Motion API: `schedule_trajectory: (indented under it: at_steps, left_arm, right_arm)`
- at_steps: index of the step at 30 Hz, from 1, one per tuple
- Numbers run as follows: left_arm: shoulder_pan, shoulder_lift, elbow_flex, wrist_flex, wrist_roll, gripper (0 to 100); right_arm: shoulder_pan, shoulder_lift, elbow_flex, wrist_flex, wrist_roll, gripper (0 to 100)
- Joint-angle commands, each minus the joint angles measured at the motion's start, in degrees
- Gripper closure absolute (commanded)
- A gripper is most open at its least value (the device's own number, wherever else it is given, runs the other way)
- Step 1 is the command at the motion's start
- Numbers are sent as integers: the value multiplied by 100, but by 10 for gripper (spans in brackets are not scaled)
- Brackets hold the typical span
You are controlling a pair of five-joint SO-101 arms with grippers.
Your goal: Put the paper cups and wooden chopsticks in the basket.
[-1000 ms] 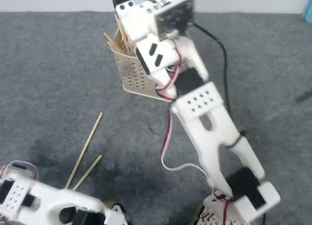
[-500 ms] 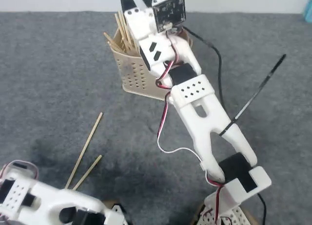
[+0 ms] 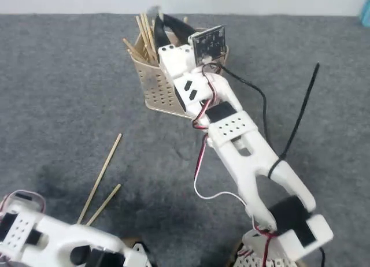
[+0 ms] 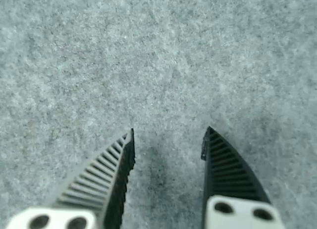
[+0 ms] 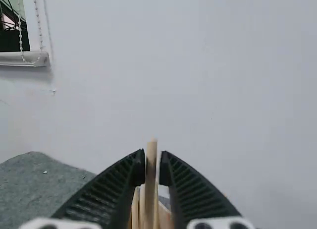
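The right arm stretches across the grey carpeted surface to the cream perforated basket, which stands at the far side near the wall. The right tool is above the basket's open top, pointing away from the arm's base. In the right wrist view, the right tool is opening to let go of one wooden chopstick. The stick stands upright between the ribbed black jaws, and its tip pokes just past theirs. More stick ends are crowded lower down between the jaws, with the pale wall behind. A bundle of chopsticks already stands in the basket, fanned out and leaning towards its left corner. Two loose chopsticks lie flat on the surface, well apart from the basket. The longer one runs diagonally, and the shorter one lies just beside it, nearer the left arm at the near edge. The left tool is released, its jaws spread with nothing between them, over bare grey surface.
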Motion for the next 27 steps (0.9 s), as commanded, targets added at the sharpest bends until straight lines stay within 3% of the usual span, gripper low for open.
schedule_trajectory:
  at_steps: [1, 6, 12, 19, 24, 27]
  left_arm:
    - [62, -123, -22, -132, -44, 790]
    - [62, -123, -22, -132, -44, 790]
    - [62, -123, -13, -132, -44, 790]
    - [88, -123, -13, -132, -53, 790]
    - [273, -158, 75, -132, -475, 791]
    - [273, -158, 75, -132, -624, 791]
  right_arm:
    - [13, -708, -185, 514, -88, 809]
    - [57, -1385, -993, 1798, -774, 827]
    - [57, -2246, -2119, 4215, -1424, 828]
    - [66, -3530, -1952, 7275, -1890, 836]
    - [330, -4523, -914, 7767, -1873, 998]
    - [593, -5209, -97, 7767, -1873, 966]
